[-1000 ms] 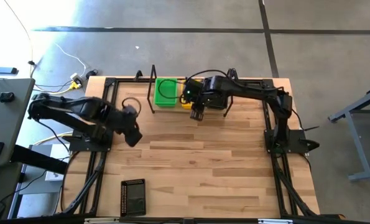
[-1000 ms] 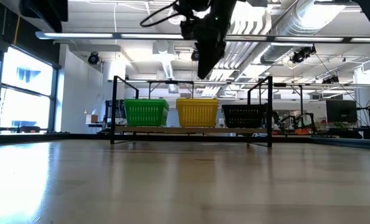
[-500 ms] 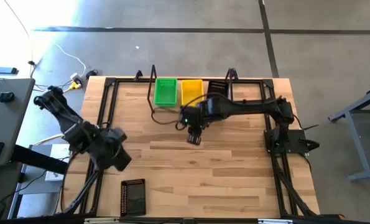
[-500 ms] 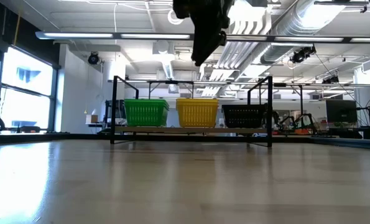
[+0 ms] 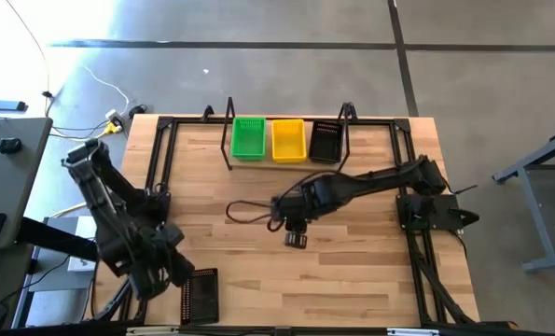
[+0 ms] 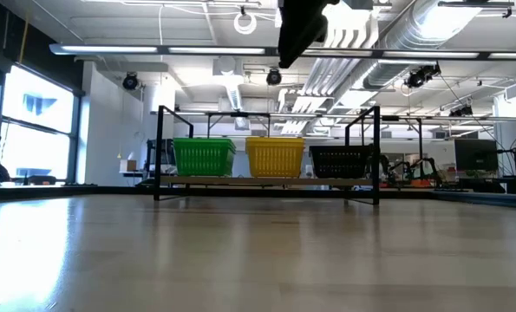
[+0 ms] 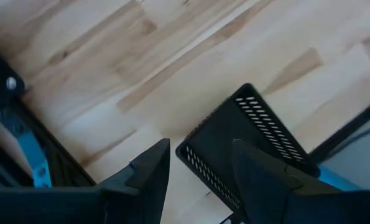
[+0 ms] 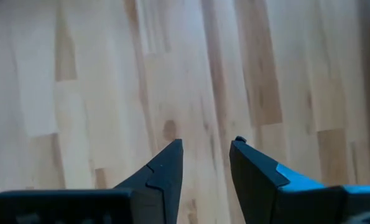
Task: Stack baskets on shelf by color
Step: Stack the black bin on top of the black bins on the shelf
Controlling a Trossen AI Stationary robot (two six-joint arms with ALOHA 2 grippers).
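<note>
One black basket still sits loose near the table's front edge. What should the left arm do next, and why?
Probably lower the left gripper over the loose black basket and close on its rim. Its fingers are open and empty just above it, and the shelf already holds green, yellow and black stacks.

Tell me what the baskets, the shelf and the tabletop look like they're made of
Green basket, yellow basket, black basket: likely moulded plastic, from the uniform colour and slotted sides. Shelf: pale wood plank in a thin black frame, probably metal rod. Tabletop: light wood strips with visible grain and a smooth, slightly glossy finish.
</note>
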